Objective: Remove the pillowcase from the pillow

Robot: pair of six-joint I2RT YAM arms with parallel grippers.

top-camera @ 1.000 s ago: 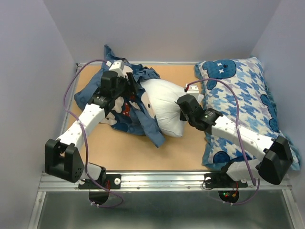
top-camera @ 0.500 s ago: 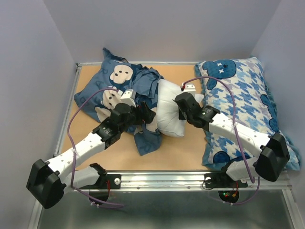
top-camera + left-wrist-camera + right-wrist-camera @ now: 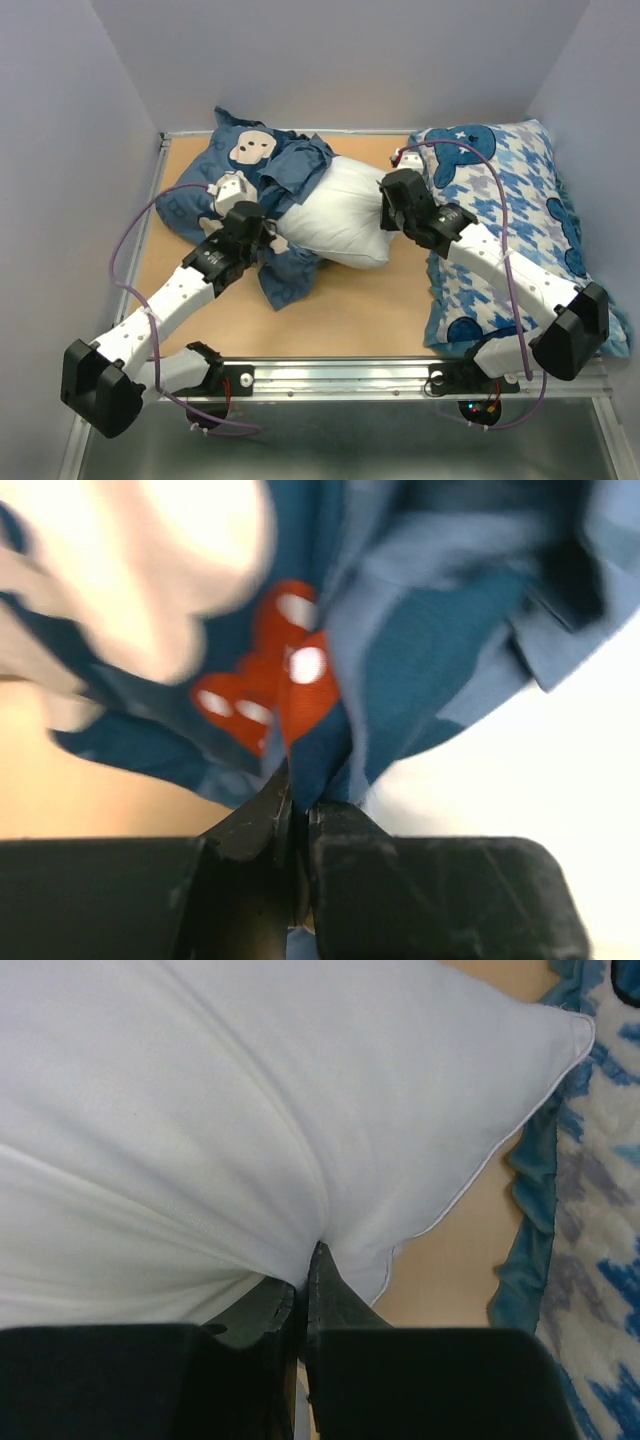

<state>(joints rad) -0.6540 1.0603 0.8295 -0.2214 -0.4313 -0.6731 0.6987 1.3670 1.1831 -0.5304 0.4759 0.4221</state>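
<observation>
Slate-blue printed cloth, the pillowcase (image 3: 285,165), lies bunched upper left of centre in the top view. It covers only the left end of the pillow (image 3: 340,212), whose white bulk protrudes bare toward the right. The pillow's long axis runs left to right across the frame, slightly tilted. The left claw (image 3: 298,800), the nearer to the case, is clenched on a fold at the case's lower edge. The right claw (image 3: 303,1275) is clenched on a pinch of white cover at the pillow's bare right end. Judgement: the case should strip leftward along that axis, against the right-hand hold. Both lie on the tan table (image 3: 360,310); a houndstooth pillow (image 3: 510,190) occupies the right edge.
</observation>
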